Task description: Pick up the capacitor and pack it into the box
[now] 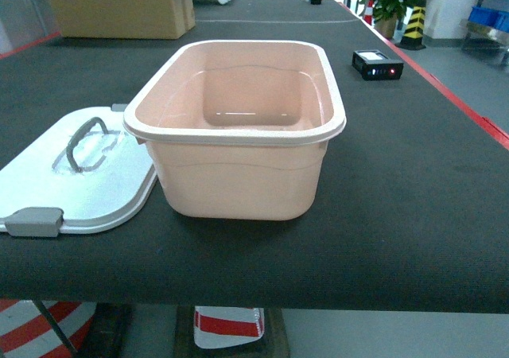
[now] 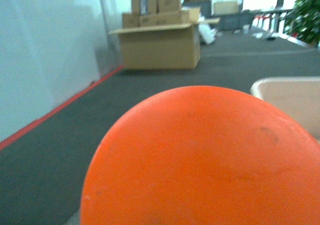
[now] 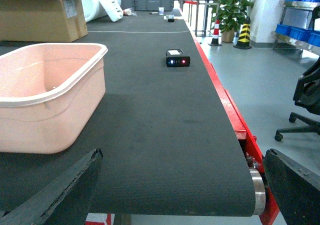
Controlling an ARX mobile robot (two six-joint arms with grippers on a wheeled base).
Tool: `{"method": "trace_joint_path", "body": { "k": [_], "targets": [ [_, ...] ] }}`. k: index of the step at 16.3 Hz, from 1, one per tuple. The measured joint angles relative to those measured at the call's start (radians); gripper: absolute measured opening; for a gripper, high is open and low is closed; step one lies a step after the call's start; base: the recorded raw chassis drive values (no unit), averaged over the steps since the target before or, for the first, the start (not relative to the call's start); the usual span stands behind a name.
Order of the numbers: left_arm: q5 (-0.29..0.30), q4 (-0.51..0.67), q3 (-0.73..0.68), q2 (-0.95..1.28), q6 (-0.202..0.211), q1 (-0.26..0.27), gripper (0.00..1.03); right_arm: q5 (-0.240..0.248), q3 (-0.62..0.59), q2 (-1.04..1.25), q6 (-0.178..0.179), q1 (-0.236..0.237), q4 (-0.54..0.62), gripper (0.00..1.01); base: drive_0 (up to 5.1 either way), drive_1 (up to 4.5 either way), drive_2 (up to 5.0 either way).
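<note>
Box (image 1: 238,135) mid-frame on desk (image 1: 413,215), lid (image 1: 79,179) off lower left. Right pincer (image 3: 180,190) wide open, empty; left pincer closed on a round orange object. No capacitor visible

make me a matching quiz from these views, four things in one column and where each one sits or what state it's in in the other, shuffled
Things:
1. box
2. white lid
3. black device with red lights
4. cardboard carton

Places or states:
A. flat on the belt, left of the tub, grey handle up
B. far end of the belt, at the left
C. open and empty, mid-belt
D. near the red right edge of the belt, beyond the tub

Pairs: 1-C, 2-A, 3-D, 4-B
</note>
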Motion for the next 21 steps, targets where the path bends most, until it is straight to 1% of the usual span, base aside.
{"method": "trace_joint_path", "body": {
  "k": [1,2,3,4,5,6,7,8,9,10,11,13,14,15,16,17,19,21],
  "targets": [
    [0.045,0.139,0.141,0.208,0.002,-0.02,0.43,0.0,0.0,0.0,0.0,0.0,-0.001,0.98,0.0,0.0,0.0],
    [0.089,0.161,0.265,0.359,0.0,-0.039,0.43,0.0,0.0,0.0,0.0,0.0,0.0,0.98,0.0,0.0,0.0],
    [0.167,0.037,0.641,0.776,-0.035,-0.1,0.43,0.0,0.0,0.0,0.0,0.0,0.0,0.98,0.0,0.0,0.0],
    [0.188,-0.018,0.822,0.918,-0.06,-0.124,0.43,0.0,0.0,0.0,0.0,0.0,0.0,0.98,0.0,0.0,0.0],
    [0.194,-0.069,0.992,1.04,-0.077,-0.147,0.43,0.0,0.0,0.0,0.0,0.0,0.0,0.98,0.0,0.0,0.0],
    [0.201,-0.107,1.114,1.131,-0.088,-0.164,0.43,0.0,0.0,0.0,0.0,0.0,0.0,0.98,0.0,0.0,0.0],
    [0.213,-0.098,1.2,1.21,-0.09,-0.176,0.58,0.0,0.0,0.0,0.0,0.0,0.0,0.98,0.0,0.0,0.0],
    [0.214,-0.098,1.202,1.223,-0.098,-0.185,0.72,0.001,0.0,0.0,0.0,0.0,-0.001,0.98,0.0,0.0,0.0],
    [0.208,-0.062,1.163,1.193,-0.101,-0.183,0.86,0.0,0.0,0.0,0.0,0.0,0.0,0.98,0.0,0.0,0.0],
    [0.215,-0.037,1.084,1.123,-0.101,-0.163,0.99,0.0,0.0,0.0,0.0,0.0,0.0,0.98,0.0,0.0,0.0],
    [0.227,-0.002,1.002,1.044,-0.099,-0.118,0.97,0.0,0.0,0.0,0.0,0.0,0.0,0.98,0.0,0.0,0.0],
    [0.258,0.041,0.829,0.909,-0.085,0.023,0.98,0.0,0.0,0.0,0.0,0.0,0.0,0.98,0.0,0.0,0.0],
    [0.285,0.071,0.752,0.888,-0.077,0.114,0.98,0.0,0.0,0.0,0.0,0.0,0.0,0.98,0.0,0.0,0.0],
    [0.309,0.094,0.709,0.904,-0.059,0.183,0.98,0.0,0.0,0.0,0.0,0.0,0.0,0.98,0.0,0.0,0.0],
    [0.336,0.119,0.705,0.961,-0.054,0.237,0.98,0.0,0.0,0.0,0.0,0.0,0.0,0.98,0.0,0.0,0.0],
    [0.36,0.137,0.724,1.032,-0.053,0.262,0.98,0.0,0.0,0.0,0.0,0.0,0.0,0.98,0.0,0.0,0.0],
    [0.397,0.12,0.822,1.191,-0.061,0.271,0.98,0.0,0.0,0.0,0.0,0.0,0.0,0.98,0.0,0.0,0.0],
    [0.422,0.066,0.932,1.313,-0.072,0.273,0.98,0.0,0.0,0.0,0.0,0.0,0.0,0.98,0.0,0.0,0.0]
  ]
}}
